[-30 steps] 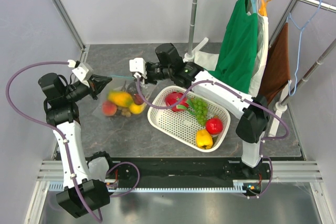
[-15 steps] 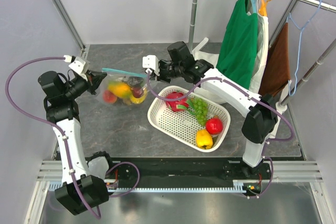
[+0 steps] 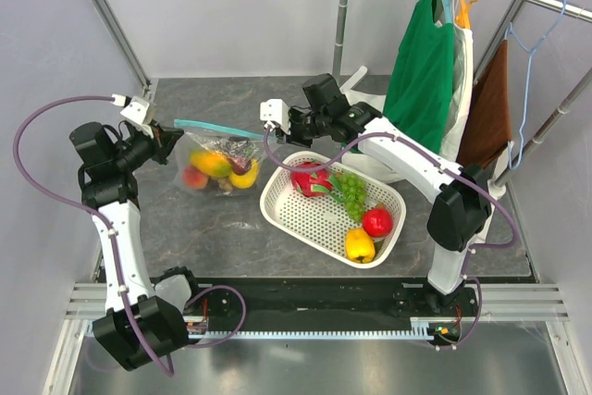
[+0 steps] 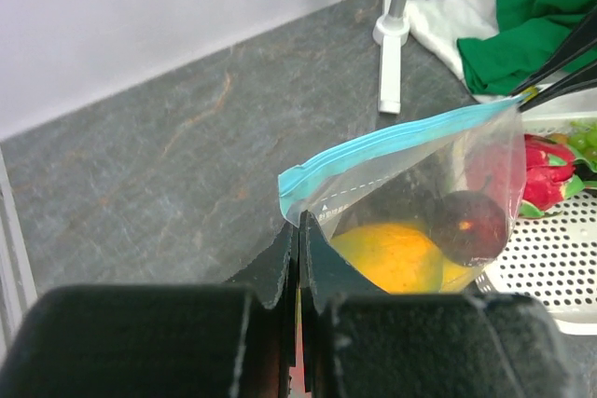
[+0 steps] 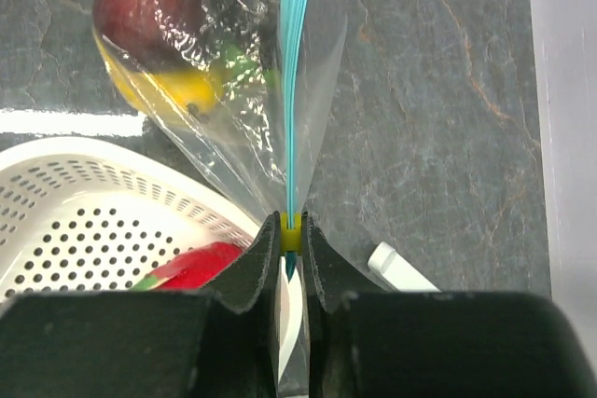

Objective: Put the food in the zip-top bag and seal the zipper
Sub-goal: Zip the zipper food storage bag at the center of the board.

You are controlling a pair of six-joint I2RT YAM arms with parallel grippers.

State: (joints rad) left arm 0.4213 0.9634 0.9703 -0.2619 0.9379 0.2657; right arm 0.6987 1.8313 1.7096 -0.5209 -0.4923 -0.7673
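1. No word, brand name or number is showing clearly enough to be read in any of the three views.
2. In the left wrist view, the zip-top bag (image 4: 422, 184) is carrying a tiny white printed mark and a pale dotted line just below the zipper (image 4: 392, 142). Both are too small to be spelling anything legible.

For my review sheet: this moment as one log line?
left gripper: shut on zip-top bag | right gripper: shut on zipper | food: inside bag
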